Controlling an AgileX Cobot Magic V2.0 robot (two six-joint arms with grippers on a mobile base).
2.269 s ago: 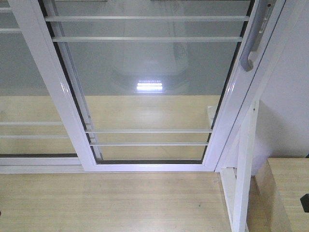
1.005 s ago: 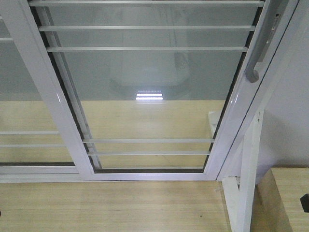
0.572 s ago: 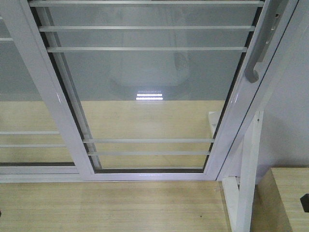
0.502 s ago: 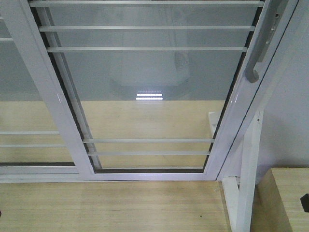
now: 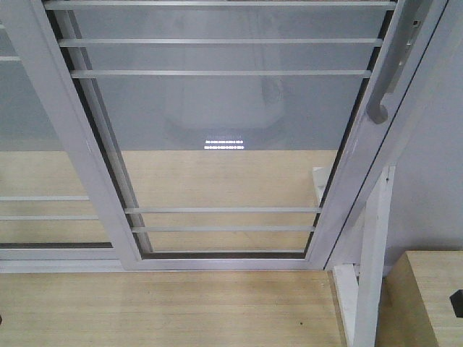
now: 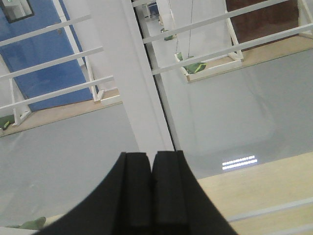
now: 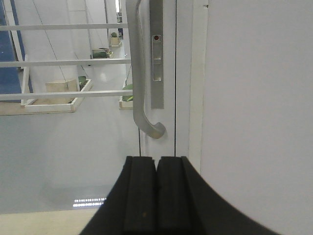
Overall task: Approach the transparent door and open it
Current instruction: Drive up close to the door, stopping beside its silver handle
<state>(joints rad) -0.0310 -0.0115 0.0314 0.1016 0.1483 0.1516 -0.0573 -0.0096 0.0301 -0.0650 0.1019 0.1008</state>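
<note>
left fingers (image 6: 136,191) and right fingers (image 7: 142,196), flat black, are pressed together, right ones facing the transparent door's (image 5: 231,116) curved grey handle (image 7: 138,88).

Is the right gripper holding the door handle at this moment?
No, the right gripper is shut and empty, with the grey handle untouched beyond it.

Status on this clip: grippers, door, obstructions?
Left gripper shut, empty. Right gripper shut, empty, short of the grey handle. Transparent door appears closed. No obstruction seen.
</note>
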